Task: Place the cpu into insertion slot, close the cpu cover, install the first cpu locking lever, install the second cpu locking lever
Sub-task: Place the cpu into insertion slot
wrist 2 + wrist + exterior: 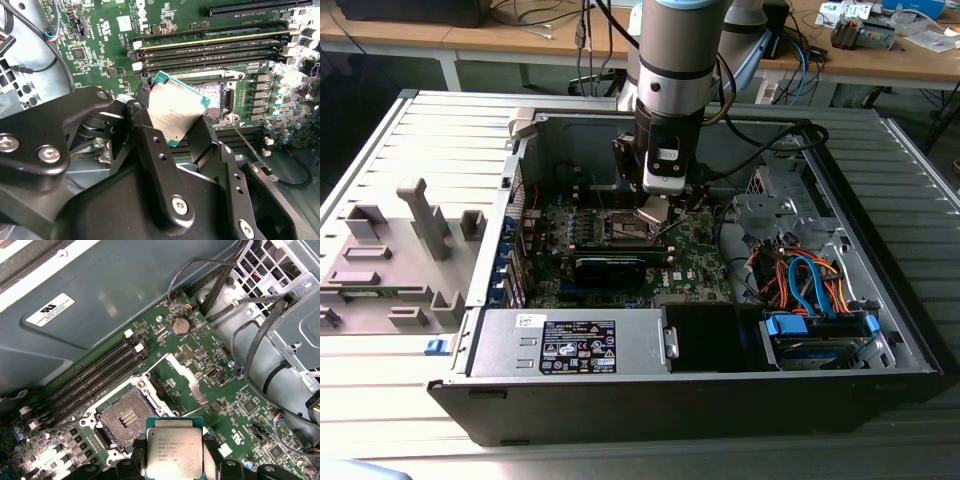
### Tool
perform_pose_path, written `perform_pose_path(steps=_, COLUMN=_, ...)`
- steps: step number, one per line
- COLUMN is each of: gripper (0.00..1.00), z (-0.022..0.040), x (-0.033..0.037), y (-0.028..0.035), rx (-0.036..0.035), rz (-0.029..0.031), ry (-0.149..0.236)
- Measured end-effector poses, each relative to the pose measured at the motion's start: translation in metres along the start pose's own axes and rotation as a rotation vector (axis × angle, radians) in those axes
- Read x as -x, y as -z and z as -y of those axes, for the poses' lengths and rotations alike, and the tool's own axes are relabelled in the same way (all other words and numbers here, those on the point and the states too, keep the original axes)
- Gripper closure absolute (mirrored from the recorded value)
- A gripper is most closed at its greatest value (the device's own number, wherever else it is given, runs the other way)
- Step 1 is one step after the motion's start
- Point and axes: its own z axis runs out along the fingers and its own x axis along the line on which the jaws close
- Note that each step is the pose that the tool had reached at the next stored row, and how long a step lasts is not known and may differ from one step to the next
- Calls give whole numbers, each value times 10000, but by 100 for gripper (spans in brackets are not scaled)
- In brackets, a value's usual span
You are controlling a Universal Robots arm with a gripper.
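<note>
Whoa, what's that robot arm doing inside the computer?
The robot arm's gripper is pinching the cpu, a little square chip with a silvery top, and holding it over the green motherboard inside the open computer case. The chip is not in yet: the insertion slot, the dark square socket close by, is bare, and the cpu cover is flipped up beside it.

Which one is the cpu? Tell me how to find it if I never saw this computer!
Look inside the open computer case at the green motherboard. Near its dark square insertion slot, the black end effector pinches the cpu. It is the small flat square with a shiny silver-grey top and a green edge, unlike the long black memory slots nearby.
</note>
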Motion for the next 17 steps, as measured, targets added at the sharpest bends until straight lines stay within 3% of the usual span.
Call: perform_pose_path(steps=17, gripper=45, z=0, x=0, y=0, rx=4, rz=6, ry=-153)
